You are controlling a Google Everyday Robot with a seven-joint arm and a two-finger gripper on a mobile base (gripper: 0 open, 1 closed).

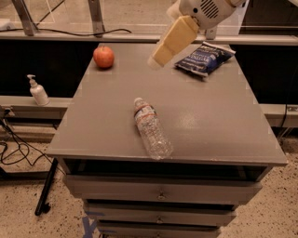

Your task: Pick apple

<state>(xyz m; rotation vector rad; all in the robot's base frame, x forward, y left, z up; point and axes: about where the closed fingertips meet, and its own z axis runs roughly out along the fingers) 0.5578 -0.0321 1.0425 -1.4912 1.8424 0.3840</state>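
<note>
The apple (104, 56) sits at the far left corner of the table (209, 116), red-orange and round, its short dark stem pointing up, and nothing is touching it. Over to the claw (158, 58): a cream-coloured block hanging off the white arm housing (205, 9) at the top of the view, slanting down and to the left, with its tip out over the far middle of the table. That puts it between the apple and the dark blue chip bag (203, 58), and it is clear of both. Is it apart or together? From this angle I cannot tell; what does show is that it carries nothing. The chip bag lies flat near the far right corner, slightly crumpled. Nearer the front, a clear water bottle (151, 128) lies on its side, cap end toward the back and base almost at the front edge, well apart from the apple. The grey tabletop shows a soft sheen to the right of the bottle. Below the top are drawers (160, 190) with small knobs. Off to the left, a white pump dispenser (37, 90) stands on a low ledge, and black cables (14, 144) trail across the speckled floor.
</note>
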